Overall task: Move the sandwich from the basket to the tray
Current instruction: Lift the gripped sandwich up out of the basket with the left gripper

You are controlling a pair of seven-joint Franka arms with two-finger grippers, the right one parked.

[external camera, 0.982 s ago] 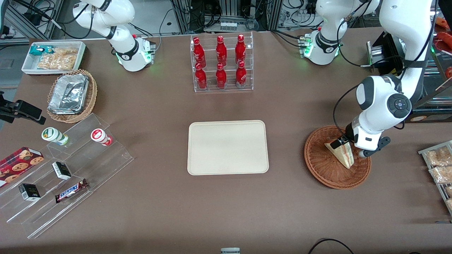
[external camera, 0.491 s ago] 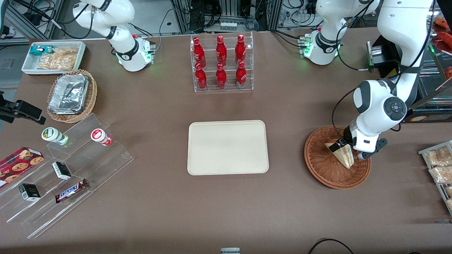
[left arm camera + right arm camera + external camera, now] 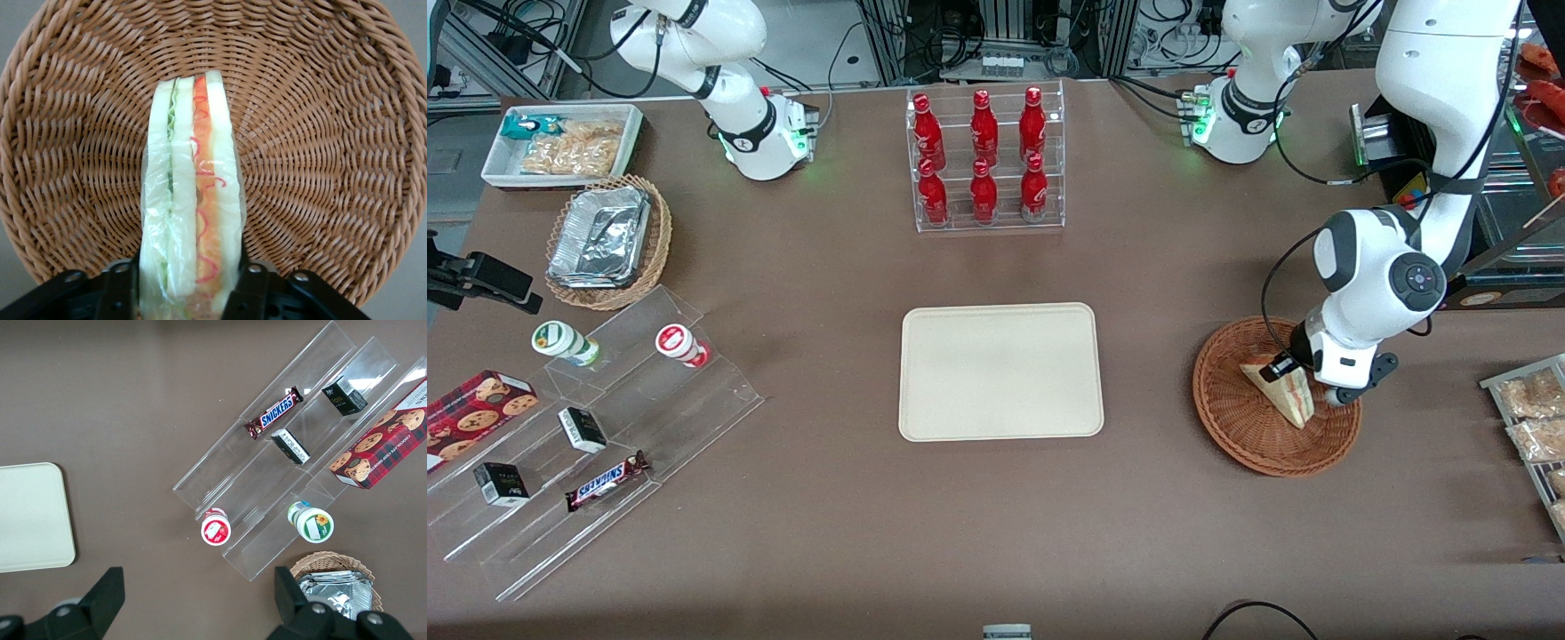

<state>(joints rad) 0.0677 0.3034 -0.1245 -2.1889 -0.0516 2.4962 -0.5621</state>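
The sandwich (image 3: 1282,391) is a pale bread wedge with red and green filling, standing on edge in the reddish-brown wicker basket (image 3: 1245,436). My left gripper (image 3: 1303,373) is down in the basket with a finger on each flat side of the wedge. In the left wrist view the black fingers (image 3: 248,290) press against both sides of the wrapped sandwich (image 3: 190,200), with the basket weave (image 3: 320,133) all around it. The cream tray (image 3: 1000,372) lies in the middle of the table, toward the parked arm from the basket, with nothing on it.
A clear rack of red bottles (image 3: 984,160) stands farther from the front camera than the tray. Bagged snacks (image 3: 1529,418) lie at the working arm's end. Acrylic steps with snacks (image 3: 578,436), a foil-tray basket (image 3: 605,240) and a white bin (image 3: 560,147) lie toward the parked arm's end.
The left arm's wrist has moved down a little. The sandwich stays between the fingers in the basket and has barely moved.
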